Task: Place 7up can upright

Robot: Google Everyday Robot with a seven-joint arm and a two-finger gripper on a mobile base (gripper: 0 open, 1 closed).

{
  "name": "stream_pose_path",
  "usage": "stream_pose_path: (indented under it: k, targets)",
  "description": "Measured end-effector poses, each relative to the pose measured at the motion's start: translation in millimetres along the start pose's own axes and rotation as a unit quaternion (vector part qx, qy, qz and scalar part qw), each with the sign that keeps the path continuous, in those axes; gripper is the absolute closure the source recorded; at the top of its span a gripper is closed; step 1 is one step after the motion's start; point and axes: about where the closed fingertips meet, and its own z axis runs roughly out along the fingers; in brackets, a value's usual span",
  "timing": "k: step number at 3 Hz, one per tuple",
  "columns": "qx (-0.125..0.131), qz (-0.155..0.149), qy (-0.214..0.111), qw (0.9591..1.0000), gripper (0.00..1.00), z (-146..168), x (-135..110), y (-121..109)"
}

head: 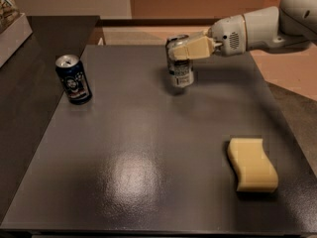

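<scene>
The silver-grey 7up can [182, 74] stands upright at the far middle of the dark table [148, 148], its base just above the surface. My gripper [184, 49] reaches in from the right, and its beige fingers are shut around the can's upper part, hiding only part of the shiny top. The white arm stretches back to the upper right corner.
A dark blue can with white graphics [73, 78] stands upright at the far left of the table. A yellow sponge [251, 164] lies at the near right. A lower dark counter with a white box [11, 26] is at the left.
</scene>
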Motion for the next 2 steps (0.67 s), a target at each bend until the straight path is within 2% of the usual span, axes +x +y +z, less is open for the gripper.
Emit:
stream_pose_path:
  k: [1, 2]
  targets:
    - [0.003, -0.015, -0.058, 0.9982, 1.00, -6.6, -4.6, -2.4]
    - [0.000, -0.045, -0.080, 0.9958, 1.00, -6.2, -3.5, -0.7]
